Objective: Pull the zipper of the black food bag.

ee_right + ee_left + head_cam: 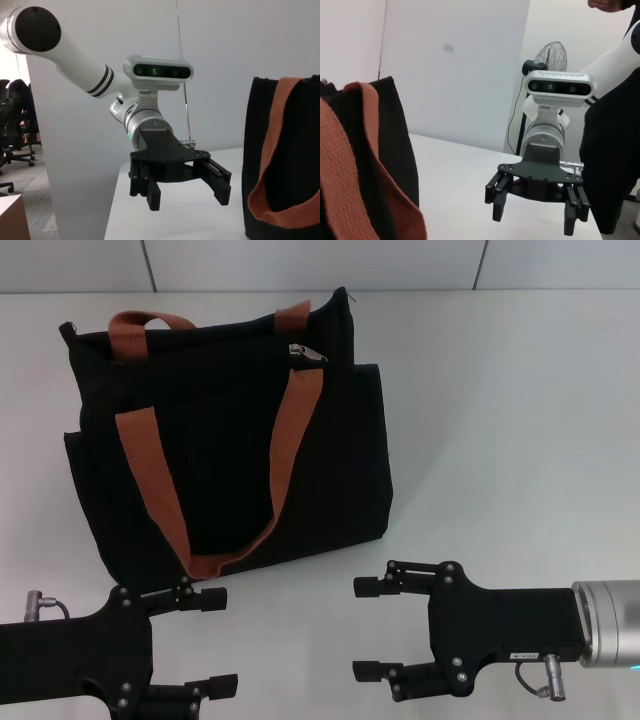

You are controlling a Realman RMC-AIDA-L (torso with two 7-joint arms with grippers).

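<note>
The black food bag stands upright on the white table at the left centre of the head view, with two rust-orange straps. The silver zipper sits on the top edge near the bag's right end. My left gripper is open and empty, on the near side of the bag's front left corner. My right gripper is open and empty, near the bag's front right corner, apart from it. The left wrist view shows the bag and the right gripper. The right wrist view shows the bag and the left gripper.
The white table stretches to the right of the bag and back to a tiled wall. A fan and a person's dark clothing stand beyond the table's side. Office chairs stand off the table on the other side.
</note>
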